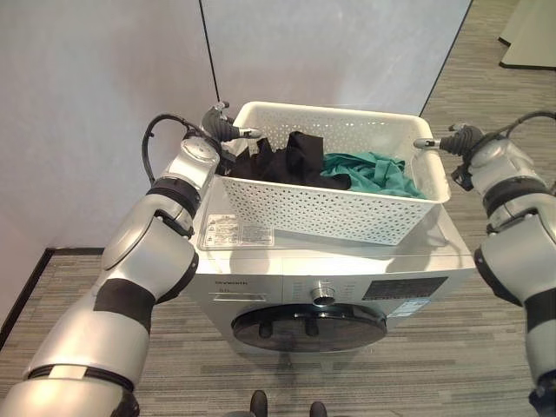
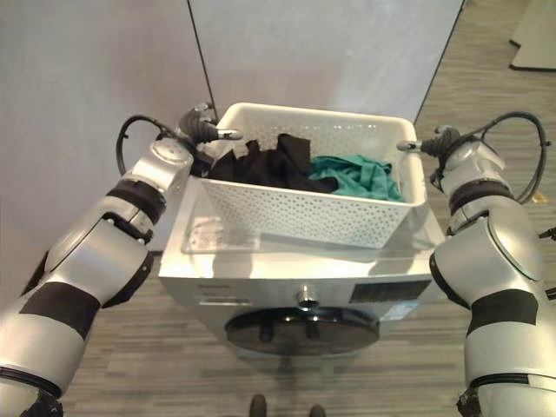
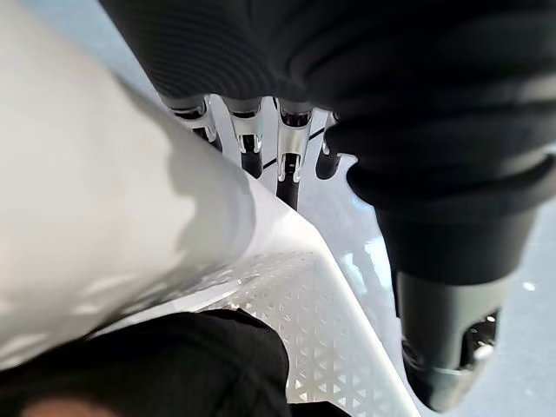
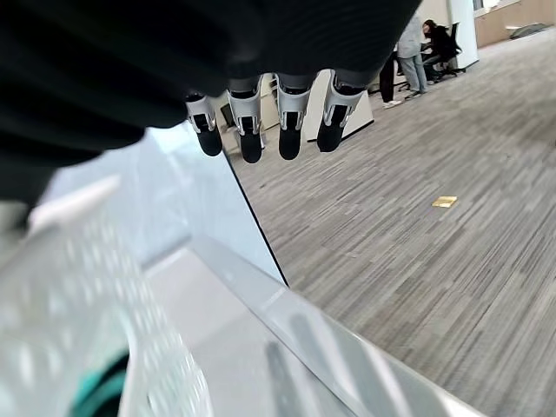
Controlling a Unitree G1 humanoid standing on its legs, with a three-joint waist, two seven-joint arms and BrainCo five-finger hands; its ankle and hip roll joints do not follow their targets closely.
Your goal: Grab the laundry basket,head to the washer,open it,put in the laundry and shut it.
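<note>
A white perforated laundry basket (image 1: 321,204) stands on top of the white washer (image 1: 261,287). Black clothes (image 1: 282,161) lie in its left half and a teal garment (image 1: 373,172) in its right half. My left hand (image 1: 219,126) is at the basket's left rim, its fingers (image 3: 252,139) straight past the rim (image 3: 104,217) and its thumb (image 3: 447,347) stretched out apart from it. At the right rim my right hand (image 1: 459,139) is open, its fingers (image 4: 291,122) straight and holding nothing. The washer's round dark door (image 1: 308,327) is closed.
A pale partition wall (image 1: 104,69) rises right behind the washer. A label (image 1: 236,234) lies on the washer's top by the basket. Wood-pattern floor (image 4: 417,261) spreads to the right, with people (image 4: 417,48) at desks far off.
</note>
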